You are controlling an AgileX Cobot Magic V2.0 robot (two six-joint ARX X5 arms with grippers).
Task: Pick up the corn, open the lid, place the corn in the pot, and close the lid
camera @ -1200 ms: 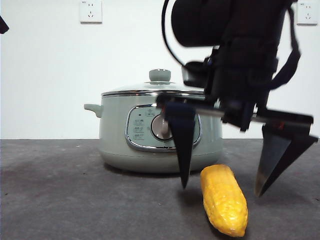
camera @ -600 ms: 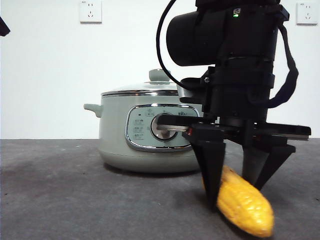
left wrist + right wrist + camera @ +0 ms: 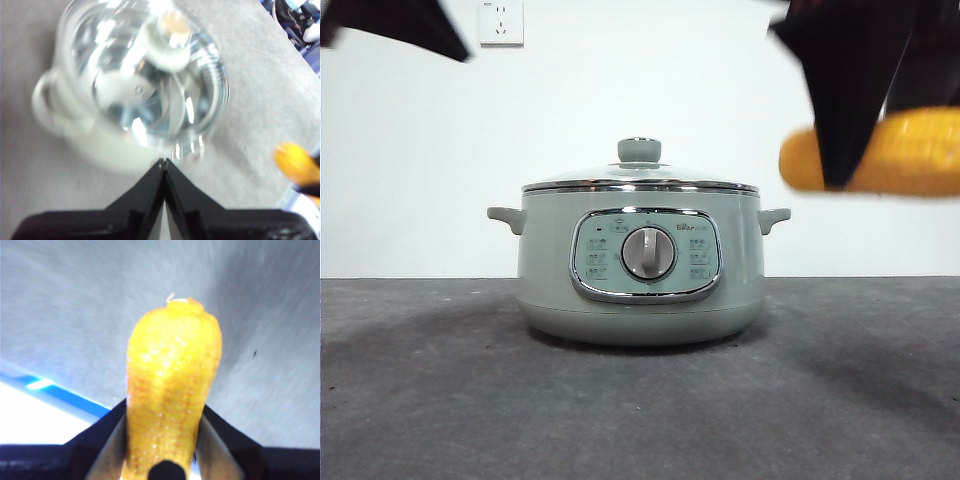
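The sage-green pot (image 3: 545, 285) stands mid-table, its glass lid (image 3: 640, 181) with a pale green knob (image 3: 640, 150) seated on it. High at the right, level with the lid, my right gripper (image 3: 880, 150) is shut on the yellow corn (image 3: 920, 150), which lies roughly horizontal in the air. In the right wrist view the corn (image 3: 172, 385) fills the space between the jaws of that gripper (image 3: 165, 440). My left gripper (image 3: 164, 165) is shut and empty, hovering above the lid (image 3: 150, 85) and pot (image 3: 85, 135); it shows as a black tip (image 3: 410, 25) at the top left.
The grey table (image 3: 470, 400) runs in front of and beside the pot. A white wall with a socket (image 3: 501, 22) stands behind. The pot's dial (image 3: 648, 252) and control panel face the front camera.
The right gripper shut on the corn lying on the table in front of the pot and lifted it up to the right. The left arm's black tip now reaches further in at the top left.
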